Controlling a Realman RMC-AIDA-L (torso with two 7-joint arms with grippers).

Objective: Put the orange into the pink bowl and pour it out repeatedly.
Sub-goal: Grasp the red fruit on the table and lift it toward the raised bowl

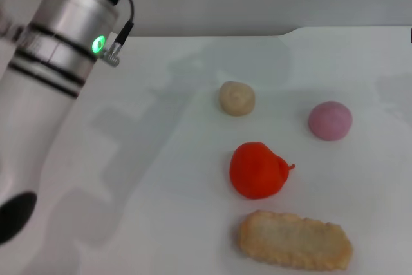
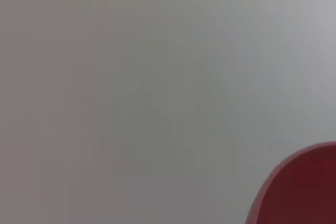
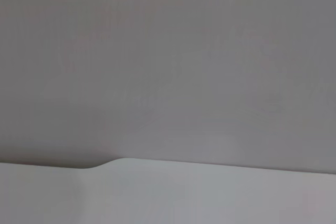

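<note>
- Fingers of either gripper show in none of the views, so whether they are open, closed or holding anything cannot be told.
- Only the left arm [image 1: 48, 75] appears in the head view: a white and silver limb with a green light, rising along the left edge from about 8 o'clock to 11 o'clock.
- In the left wrist view a dark red-pink curved rim, the pink bowl [image 2: 302, 190], fills the corner at about 5 o'clock; its place cannot be told, and it does not appear in the head view.
- On the white table [image 1: 148, 178] the orange [image 1: 257, 169] lies just below centre, stem nub pointing to 3 o'clock, well apart from the arm.
- At the orange's 6 o'clock, just beside it, lies a tan breaded patty [image 1: 296, 240].
- At its 12 o'clock, apart, sits a small beige ball [image 1: 237, 98].
- At its 2 o'clock, farther off, sits a dull pink ball [image 1: 329, 120].
- From the right wrist, only the table edge and a grey wall show.
</note>
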